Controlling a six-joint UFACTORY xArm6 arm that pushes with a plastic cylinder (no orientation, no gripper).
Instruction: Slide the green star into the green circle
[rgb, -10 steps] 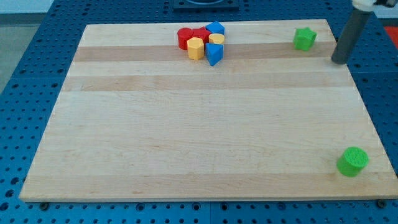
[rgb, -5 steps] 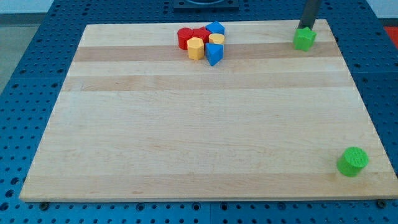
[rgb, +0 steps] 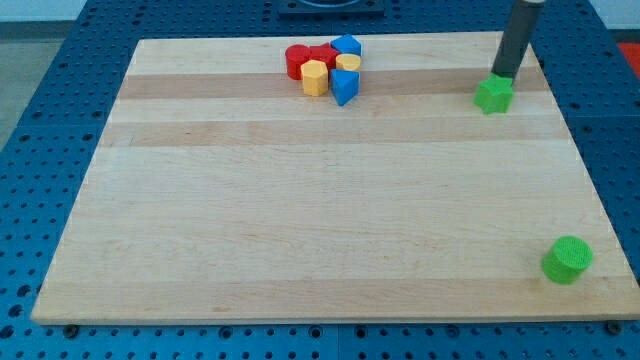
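The wooden surface (rgb: 320, 200) sits on a blue board with holes. The green star (rgb: 493, 95) is near the view's top right, well apart from the green circle (rgb: 568, 259) at the bottom right, so most of the push is left. My tip (rgb: 503, 77), a plain rod that cannot open or hold, touches the star's top side.

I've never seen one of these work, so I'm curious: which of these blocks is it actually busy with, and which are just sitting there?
In the job:
- green star, near the board's top right
- green circle, bottom right
- my tip, touching the star's upper edge

Just lying about, clustered at top centre:
- red blocks
- yellow blocks
- blue blocks
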